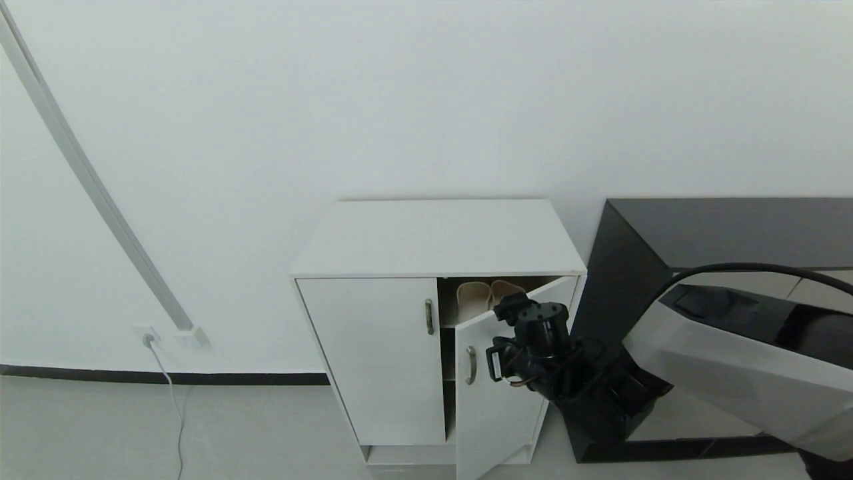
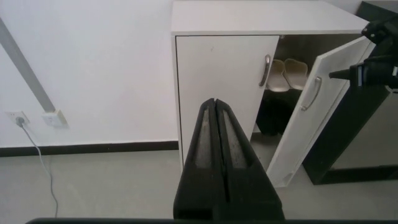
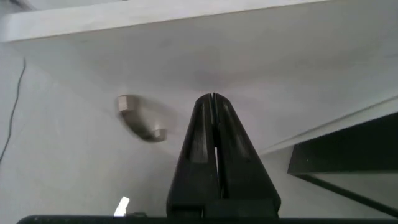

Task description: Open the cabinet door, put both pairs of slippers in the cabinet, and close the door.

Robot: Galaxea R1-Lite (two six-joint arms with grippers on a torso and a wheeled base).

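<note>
Slippers (image 1: 474,299): one tan pair on the top shelf, glimpsed through the gap between the doors. Its nearer ends are hidden behind the half-open right door (image 1: 496,400) and the right gripper (image 1: 512,308), and the shelves below lie in deep shadow, contents not to be told. Cabinet (image 1: 436,237): right door's lower corner cut off by the head view's bottom edge, as is the wall cable (image 1: 174,407). Right gripper: tips seemingly against the door's outer face, contact unclear; the dark unit (image 1: 633,267) beside it runs off the right edge.

R arm (image 1: 726,360) white shell, blk cable (image 1: 746,266), blk wrist & gripper (image 3: 213,99).
</note>
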